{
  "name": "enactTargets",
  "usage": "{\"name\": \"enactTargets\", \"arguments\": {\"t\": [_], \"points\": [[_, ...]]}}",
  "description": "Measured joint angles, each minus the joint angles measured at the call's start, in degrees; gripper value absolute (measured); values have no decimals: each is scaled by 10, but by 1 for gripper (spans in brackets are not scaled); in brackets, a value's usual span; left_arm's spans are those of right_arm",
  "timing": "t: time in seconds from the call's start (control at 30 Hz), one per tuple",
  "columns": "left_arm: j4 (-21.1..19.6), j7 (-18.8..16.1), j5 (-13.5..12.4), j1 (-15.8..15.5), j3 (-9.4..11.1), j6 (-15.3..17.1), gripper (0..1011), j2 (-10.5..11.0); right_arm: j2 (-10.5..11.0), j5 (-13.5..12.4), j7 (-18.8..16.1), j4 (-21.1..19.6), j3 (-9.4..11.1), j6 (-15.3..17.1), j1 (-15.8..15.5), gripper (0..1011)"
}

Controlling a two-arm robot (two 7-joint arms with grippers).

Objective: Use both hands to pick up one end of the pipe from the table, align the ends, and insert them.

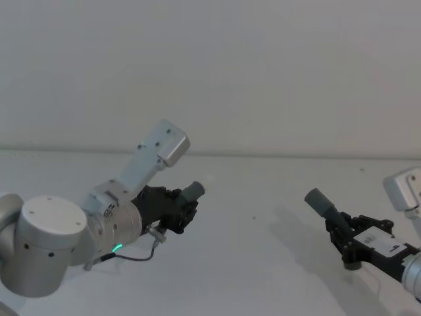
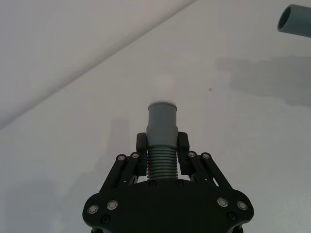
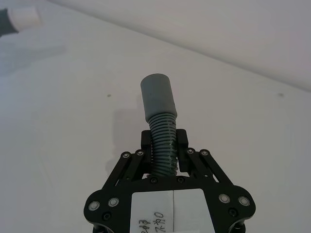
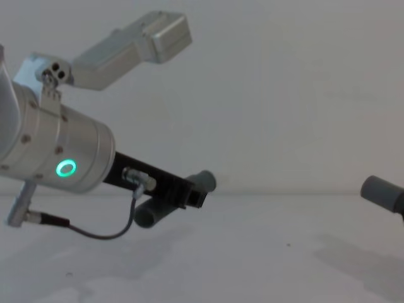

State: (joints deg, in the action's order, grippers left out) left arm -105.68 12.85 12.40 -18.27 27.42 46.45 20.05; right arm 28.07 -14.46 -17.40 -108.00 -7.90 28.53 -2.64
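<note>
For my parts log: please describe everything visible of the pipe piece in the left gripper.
The pipe piece is dark grey and plastic-looking: ribbed middle, smooth cuff, short white spigot at its tip. The left gripper clamps its ribbed part, holding it above the table, well apart from the other piece.

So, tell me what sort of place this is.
Probably a robot lab or test bench: plain white table, bare white wall, the left gripper holding one pipe piece and the right gripper holding the other pipe piece.
</note>
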Motion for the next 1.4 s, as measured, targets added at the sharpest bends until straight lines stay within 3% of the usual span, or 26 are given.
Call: {"name": "enactTargets", "arguments": {"t": [0.37, 0.63, 1.07, 1.4], "points": [[-7, 68, -7, -28, 17, -45, 351, 49, 73, -10, -68, -17, 18, -27, -17, 283], [-3, 131, -12, -52, 32, -100, 348, 88, 112, -19, -109, -28, 24, -38, -21, 282], [14, 224, -28, -96, 65, -204, 348, 142, 145, -26, -144, -52, 13, -46, -10, 282], [25, 288, -39, -128, 94, -259, 348, 171, 157, -29, -159, -69, 0, -52, -1, 283]]}}
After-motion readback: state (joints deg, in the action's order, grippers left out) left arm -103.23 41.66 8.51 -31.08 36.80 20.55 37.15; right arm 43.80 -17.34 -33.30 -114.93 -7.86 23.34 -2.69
